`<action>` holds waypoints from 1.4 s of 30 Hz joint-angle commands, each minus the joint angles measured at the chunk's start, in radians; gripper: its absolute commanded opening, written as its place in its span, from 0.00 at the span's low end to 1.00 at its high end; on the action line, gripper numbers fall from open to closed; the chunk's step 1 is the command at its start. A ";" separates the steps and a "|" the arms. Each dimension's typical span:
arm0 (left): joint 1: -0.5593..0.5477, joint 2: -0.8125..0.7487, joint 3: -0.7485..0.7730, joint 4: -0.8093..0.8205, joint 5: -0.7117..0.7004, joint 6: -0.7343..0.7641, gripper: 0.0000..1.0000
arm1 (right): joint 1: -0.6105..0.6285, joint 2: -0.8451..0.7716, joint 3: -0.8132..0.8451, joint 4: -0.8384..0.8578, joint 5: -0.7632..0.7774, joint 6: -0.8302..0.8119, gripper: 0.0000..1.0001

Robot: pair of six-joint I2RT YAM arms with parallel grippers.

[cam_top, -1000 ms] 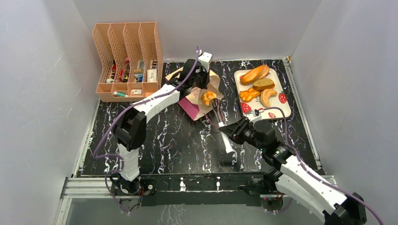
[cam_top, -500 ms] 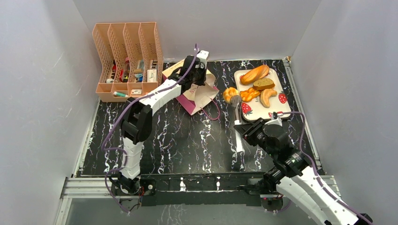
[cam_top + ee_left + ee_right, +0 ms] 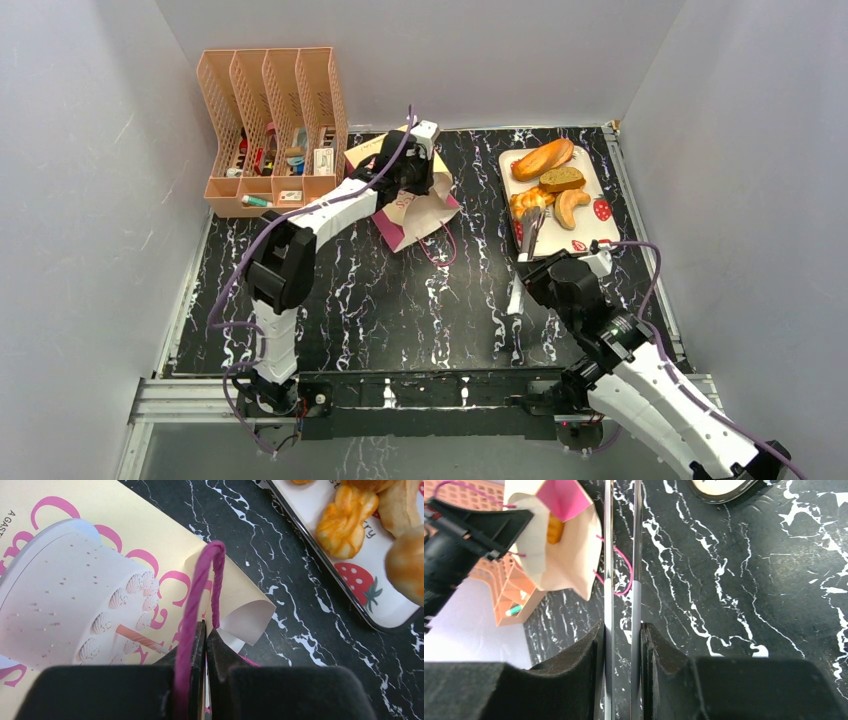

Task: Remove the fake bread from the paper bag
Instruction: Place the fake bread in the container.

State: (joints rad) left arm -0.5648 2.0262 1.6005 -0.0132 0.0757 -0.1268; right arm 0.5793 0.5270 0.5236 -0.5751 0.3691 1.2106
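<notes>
Saw L gripper [image 3: 205, 630] pinched tight on pink string handle [image 3: 200, 580] of paper bag [image 3: 412, 205], far-centre of table, just right of peach file rack [image 3: 270, 120]. Held bag tilted, mouth facing near-right toward R arm.

Found R gripper [image 3: 623, 630] clamped on metal tongs [image 3: 609, 555], blades nearly together, tips reaching far over left edge of strawberry tray [image 3: 608, 243]. Spotted round roll [image 3: 406, 562] above tray's near-left corner in L wrist view. Prob. in tong tips, but couldn't confirm, tips out of R wrist view.

Counted other fakes on tray: long loaf [image 3: 543, 158], dark slice [image 3: 562, 179], braided bun [image 3: 530, 200], crescent piece [image 3: 572, 206]. Noted orange-yellow piece [image 3: 555, 527] inside bag mouth; looked like more bread left.

Judged step: drop-off of one roll at tray, extraction only partway done.

Next, IMO: open tongs enough to release roll on bare tray spot w/o knocking braided bun, then swing back left, line tips w/ bag mouth, enter shallow. Needed firm L grip on handle to hold mouth open. Risk: snagging tong tip on loose 2nd handle loop [image 3: 630, 570] by mouth.
</notes>
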 commanded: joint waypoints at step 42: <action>-0.013 -0.207 -0.095 0.056 0.095 -0.014 0.00 | -0.481 0.086 -0.122 0.191 -0.417 -0.071 0.39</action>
State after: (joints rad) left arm -0.5686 1.8759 1.4883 0.0509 0.1577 -0.1337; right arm 0.1024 0.6468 0.3943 -0.3943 -0.0349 1.1324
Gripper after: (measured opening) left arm 0.008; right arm 0.403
